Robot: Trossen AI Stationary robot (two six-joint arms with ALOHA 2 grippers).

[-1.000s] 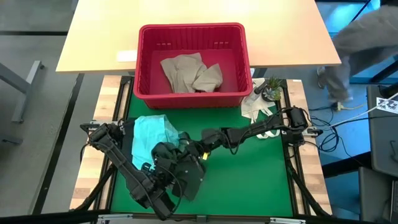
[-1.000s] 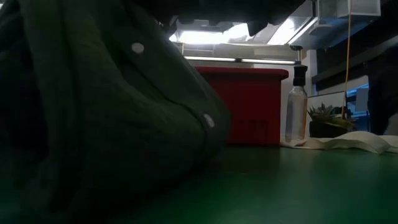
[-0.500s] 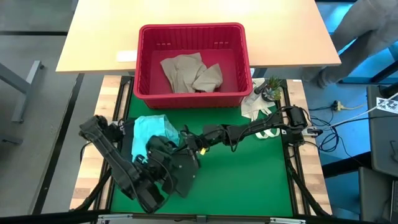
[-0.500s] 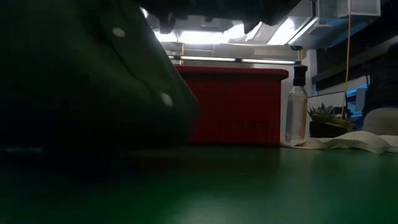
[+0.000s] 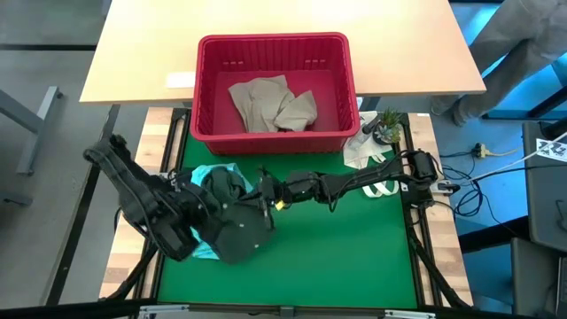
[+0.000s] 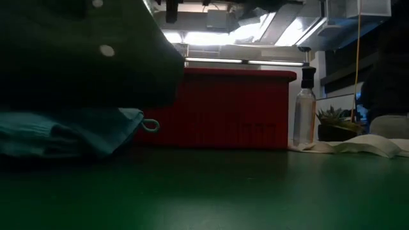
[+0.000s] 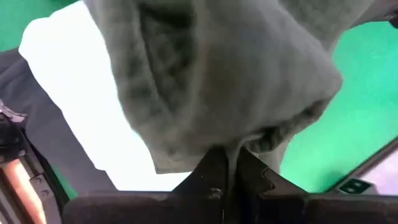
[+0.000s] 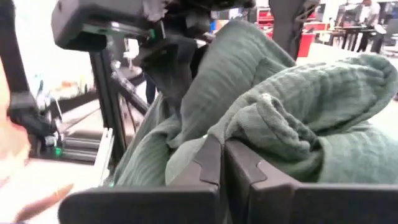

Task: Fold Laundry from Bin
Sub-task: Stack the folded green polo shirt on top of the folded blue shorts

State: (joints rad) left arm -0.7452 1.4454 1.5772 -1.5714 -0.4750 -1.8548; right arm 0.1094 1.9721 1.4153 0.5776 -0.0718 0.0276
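Green counter (image 5: pixel 354 257) before the red bin (image 5: pixel 275 133): dark olive garment (image 5: pixel 235 226) held near its front wall, over the teal garment (image 5: pixel 205 177), left fingers (image 7: pixel 227 163) and right fingers (image 8: pixel 221 163) both clamped on cloth, probably for spreading.

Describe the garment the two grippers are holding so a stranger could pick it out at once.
Start at the red bin at the far edge of the green mat. In front of it, toward the left, hangs a dark olive green garment, pinched shut by the left gripper and right gripper. Unlike the light teal garment lying under it, it is dark, ribbed and lifted.
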